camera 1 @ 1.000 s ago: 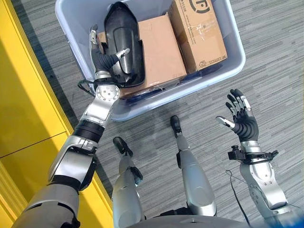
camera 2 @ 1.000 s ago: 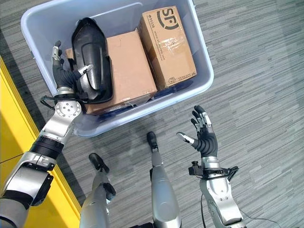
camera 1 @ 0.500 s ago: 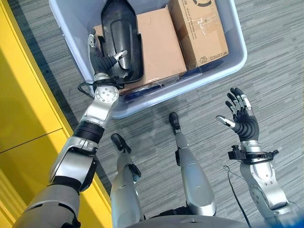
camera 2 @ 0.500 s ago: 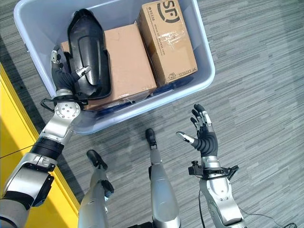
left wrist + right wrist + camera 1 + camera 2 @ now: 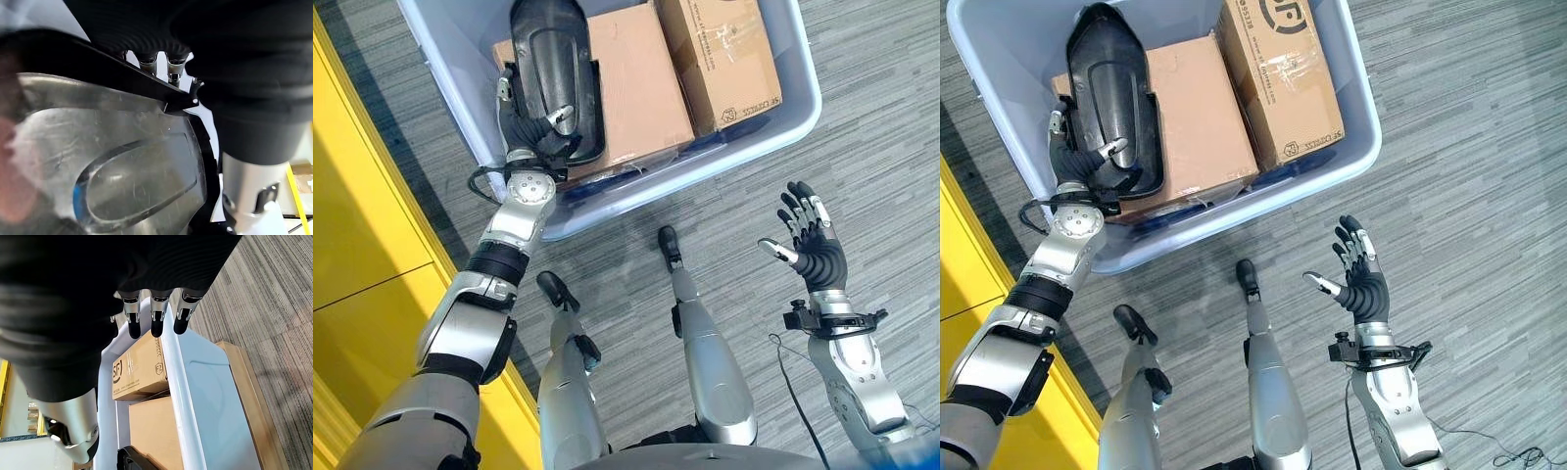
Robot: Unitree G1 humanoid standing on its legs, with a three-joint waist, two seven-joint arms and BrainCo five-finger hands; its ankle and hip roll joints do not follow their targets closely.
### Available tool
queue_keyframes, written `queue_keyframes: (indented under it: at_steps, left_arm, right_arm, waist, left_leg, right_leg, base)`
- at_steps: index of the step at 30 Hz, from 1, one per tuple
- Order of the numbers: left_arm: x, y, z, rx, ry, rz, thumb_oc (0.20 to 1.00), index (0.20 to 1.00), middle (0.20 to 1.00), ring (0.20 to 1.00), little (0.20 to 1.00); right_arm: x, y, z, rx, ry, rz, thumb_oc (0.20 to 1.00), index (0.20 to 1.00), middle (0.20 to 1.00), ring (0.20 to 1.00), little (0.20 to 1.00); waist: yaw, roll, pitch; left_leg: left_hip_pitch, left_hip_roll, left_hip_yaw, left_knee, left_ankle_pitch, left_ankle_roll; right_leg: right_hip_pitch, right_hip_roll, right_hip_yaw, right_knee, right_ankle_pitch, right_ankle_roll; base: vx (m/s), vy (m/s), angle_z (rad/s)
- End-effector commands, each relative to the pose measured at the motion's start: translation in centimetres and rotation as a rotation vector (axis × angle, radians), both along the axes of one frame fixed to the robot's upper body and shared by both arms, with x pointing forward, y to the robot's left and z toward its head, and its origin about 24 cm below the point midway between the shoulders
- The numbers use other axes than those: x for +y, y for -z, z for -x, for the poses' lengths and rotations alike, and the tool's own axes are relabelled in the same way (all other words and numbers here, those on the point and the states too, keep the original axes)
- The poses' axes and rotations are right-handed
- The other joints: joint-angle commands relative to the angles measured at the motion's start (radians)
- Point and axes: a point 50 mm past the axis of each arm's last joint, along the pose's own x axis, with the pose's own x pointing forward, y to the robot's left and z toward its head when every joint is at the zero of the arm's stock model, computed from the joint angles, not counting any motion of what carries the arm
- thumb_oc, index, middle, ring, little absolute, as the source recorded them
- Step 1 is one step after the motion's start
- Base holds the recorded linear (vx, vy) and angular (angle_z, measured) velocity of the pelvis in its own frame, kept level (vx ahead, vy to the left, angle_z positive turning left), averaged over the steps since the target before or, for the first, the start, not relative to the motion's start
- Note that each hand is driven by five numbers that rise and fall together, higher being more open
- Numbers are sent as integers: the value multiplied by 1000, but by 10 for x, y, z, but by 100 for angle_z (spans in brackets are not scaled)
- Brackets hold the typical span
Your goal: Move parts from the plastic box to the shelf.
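Now reaching deeper into box (image 5: 1351, 157), left hand (image 5: 1077, 162) open at black part (image 5: 1107, 93); right hand (image 5: 1356, 279) hovering spread.

Pale blue-grey plastic box (image 5: 1361, 147) containing a glossy black moulded part (image 5: 1107, 93) and two plain brown cardboard cartons (image 5: 1197, 113), one bearing black print (image 5: 1278, 78). Floor (image 5: 1469, 147) of grey carpet with fine streaked stripes in lighter and darker grey; a bright yellow panel (image 5: 362, 215) borders it.
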Motion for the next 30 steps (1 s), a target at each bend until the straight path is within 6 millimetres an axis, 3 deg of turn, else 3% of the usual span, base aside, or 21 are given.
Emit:
queue_keyframes:
  at_steps: [1,13,30]
  left_arm:
    - [20,-49,-3,-117,-36,36,1000,1000,1000,1000,1000]
    - [19,-54,-7,-114,-32,115,1000,1000,1000,1000,1000]
    - [3,-44,20,-266,-8,109,1000,1000,1000,1000,1000]
  right_arm:
    - [-19,-21,0,-97,49,-11,1000,1000,1000,1000,1000]
    - [-19,-22,3,-88,49,-9,1000,1000,1000,1000,1000]
    - [-24,-27,2,-117,74,23,1000,1000,1000,1000,1000]
  waist:
    - [-11,-26,29]
    - [-6,-34,30]
    - [8,-33,29]
  left_leg:
    - [-1,52,-106,156,-106,-27]
    - [-58,50,-123,172,-114,-22]
    - [-58,40,-132,169,-128,-13]
  right_leg:
    - [30,-19,-14,189,-182,59]
    - [0,-18,-23,187,-181,59]
    - [-6,-15,-30,198,-196,48]
  base:
    - [0,-12,4]
    - [2,-2,1]
    - [1,0,1]
